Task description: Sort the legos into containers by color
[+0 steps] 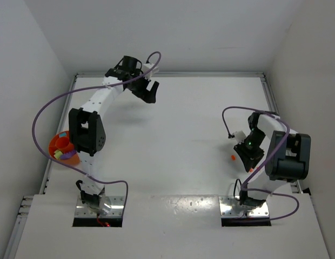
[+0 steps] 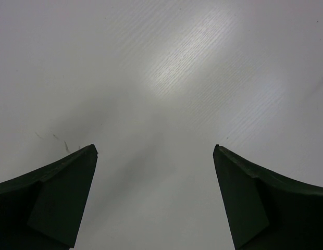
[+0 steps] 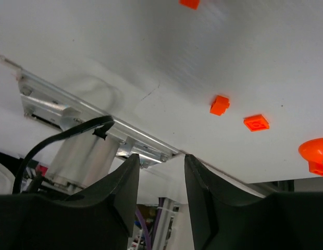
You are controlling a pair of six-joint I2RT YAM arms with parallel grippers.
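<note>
The orange bowl (image 1: pixel 52 144) sits at the table's left edge, partly hidden behind my left arm. Lime green and purple legos (image 1: pixel 60 155) lie at its near side. A tiny orange lego (image 1: pixel 232 157) lies on the table just left of my right gripper (image 1: pixel 249 161). The right wrist view shows my right gripper (image 3: pixel 161 156) open and empty, tilted toward its base, with orange legos (image 3: pixel 220 105) (image 3: pixel 256 122) (image 3: pixel 190 3) on the table beyond. My left gripper (image 1: pixel 150 96) is at the far left back; it shows open and empty over bare table in its wrist view (image 2: pixel 155 151).
An orange rounded piece (image 3: pixel 314 152) is cut off at the right edge of the right wrist view. The right arm's base plate (image 3: pixel 73 112) and its cable lie close before the right gripper. White walls surround the table.
</note>
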